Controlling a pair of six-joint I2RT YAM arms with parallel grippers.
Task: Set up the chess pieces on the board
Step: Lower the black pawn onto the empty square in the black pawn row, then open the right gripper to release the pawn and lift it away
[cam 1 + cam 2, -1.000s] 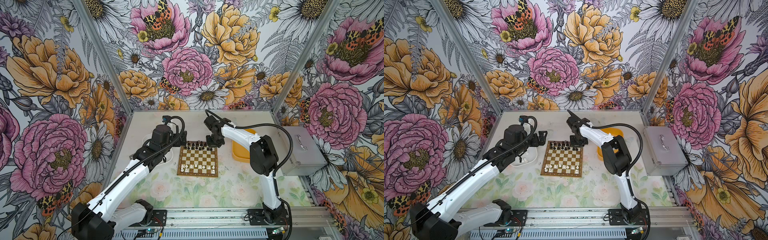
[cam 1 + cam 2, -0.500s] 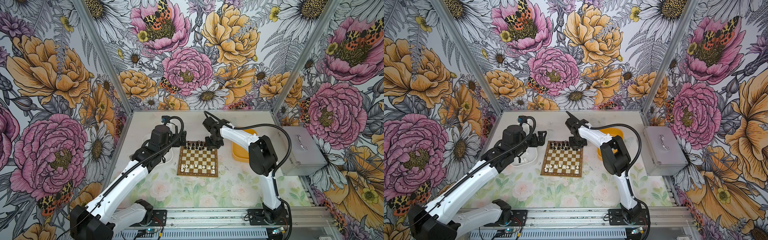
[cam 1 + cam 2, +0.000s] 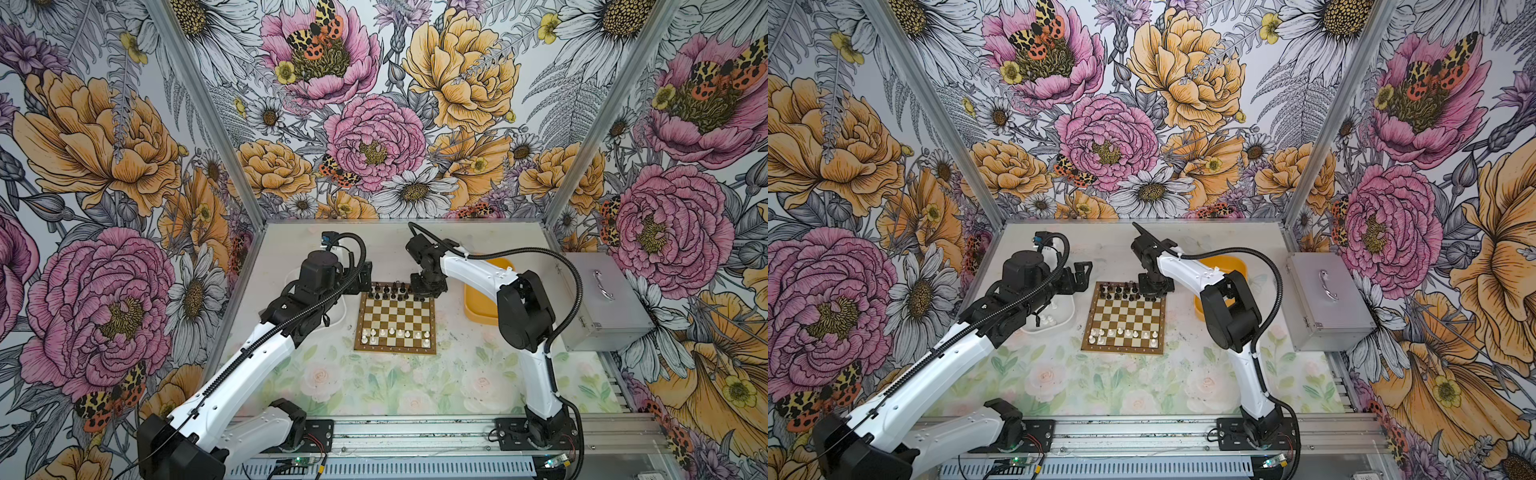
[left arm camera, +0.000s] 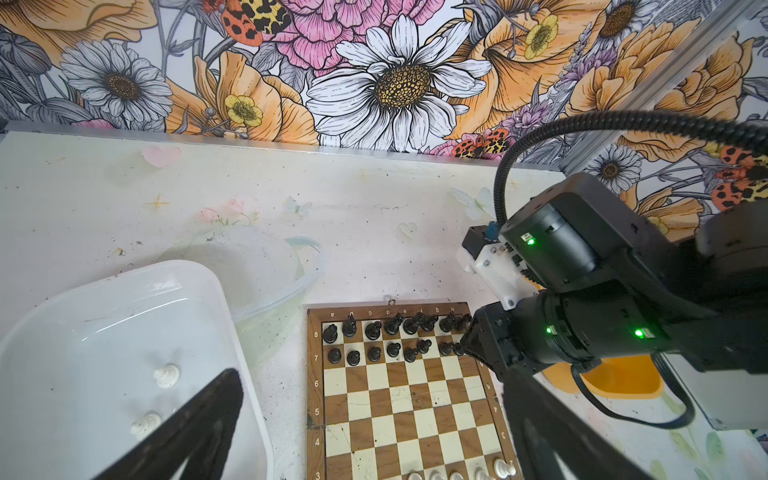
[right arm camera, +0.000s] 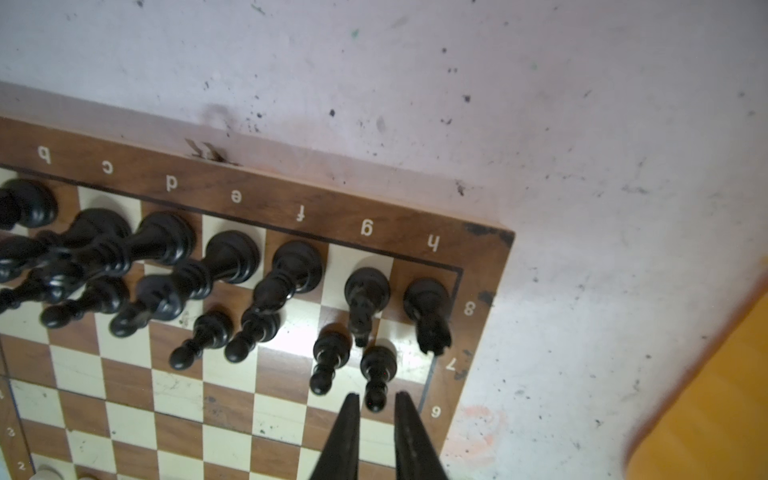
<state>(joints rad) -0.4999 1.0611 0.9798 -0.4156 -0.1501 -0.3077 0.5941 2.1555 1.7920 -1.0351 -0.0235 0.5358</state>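
Now changed: right gripper (image 5: 376, 399) has edged in over the h-file corner of the board (image 3: 397, 316).
Right jaws: narrow, flanking the head of the h7 black pawn (image 5: 378, 365); whether they pinch it cannot be told.
Idle: left gripper (image 3: 1081, 277) spread wide above the white tray (image 4: 124, 299).
Meaning: black ranks look full; white pieces (image 4: 167, 375) wait in the tray.

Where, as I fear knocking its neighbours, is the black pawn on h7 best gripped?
Likely by its round head, from straight above. The h7 pawn stands upright on the board, so the head is the freest part. Lower down, the g7 pawn crowds one side and the h8 rook stands behind; only the board-edge and sixth-rank sides are open.
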